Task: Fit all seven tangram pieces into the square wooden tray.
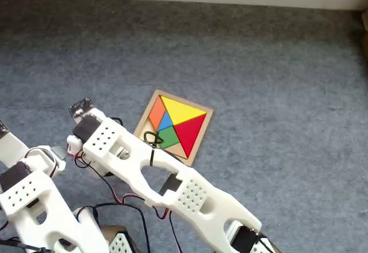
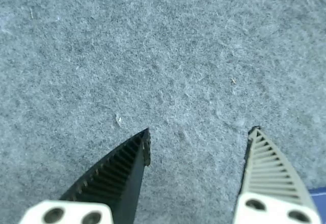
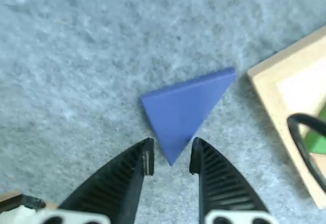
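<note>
- High view: the square wooden tray (image 1: 184, 103) lay on the grey carpet (image 1: 276, 63), with coloured pieces inside.
- Left wrist view: the left gripper (image 2: 198, 137) hung over bare carpet, jaws wide apart.
- Right wrist view: the right gripper (image 3: 170, 155) had its jaws apart around one corner of the blue triangle (image 3: 186, 107), which lay on the carpet just beside the tray.

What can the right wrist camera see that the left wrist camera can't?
Right wrist: a blue triangle on the carpet, its tip between the right gripper's open fingers, and a tray corner holding a green piece. Left wrist: the left gripper, open, and a blue sliver at the edge, too small to name. Both: grey carpet under open fingers.
</note>
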Tool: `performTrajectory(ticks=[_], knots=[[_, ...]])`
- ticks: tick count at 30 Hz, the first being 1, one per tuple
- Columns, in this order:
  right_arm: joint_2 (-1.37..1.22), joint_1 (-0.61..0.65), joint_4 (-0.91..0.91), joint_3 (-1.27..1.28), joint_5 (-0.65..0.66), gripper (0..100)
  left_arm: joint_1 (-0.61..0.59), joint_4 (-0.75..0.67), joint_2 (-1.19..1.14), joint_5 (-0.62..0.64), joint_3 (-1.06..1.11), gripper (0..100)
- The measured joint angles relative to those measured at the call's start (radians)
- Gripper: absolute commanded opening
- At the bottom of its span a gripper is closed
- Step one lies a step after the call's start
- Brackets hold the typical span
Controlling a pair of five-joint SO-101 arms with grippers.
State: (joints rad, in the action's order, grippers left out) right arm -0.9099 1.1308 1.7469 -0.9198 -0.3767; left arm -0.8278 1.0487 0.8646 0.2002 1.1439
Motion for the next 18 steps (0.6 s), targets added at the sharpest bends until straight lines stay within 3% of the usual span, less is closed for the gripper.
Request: performTrajectory(ticks=[6, 18], knots=[[0.000, -0.002, 0.000, -0.014, -0.083, 28.5, 0.000, 0.000, 0.000, 0.000, 0.000, 30], [0.000, -0.002, -0.129, -0.014, -0.169, 28.9, 0.000, 0.000, 0.000, 0.000, 0.000, 30]])
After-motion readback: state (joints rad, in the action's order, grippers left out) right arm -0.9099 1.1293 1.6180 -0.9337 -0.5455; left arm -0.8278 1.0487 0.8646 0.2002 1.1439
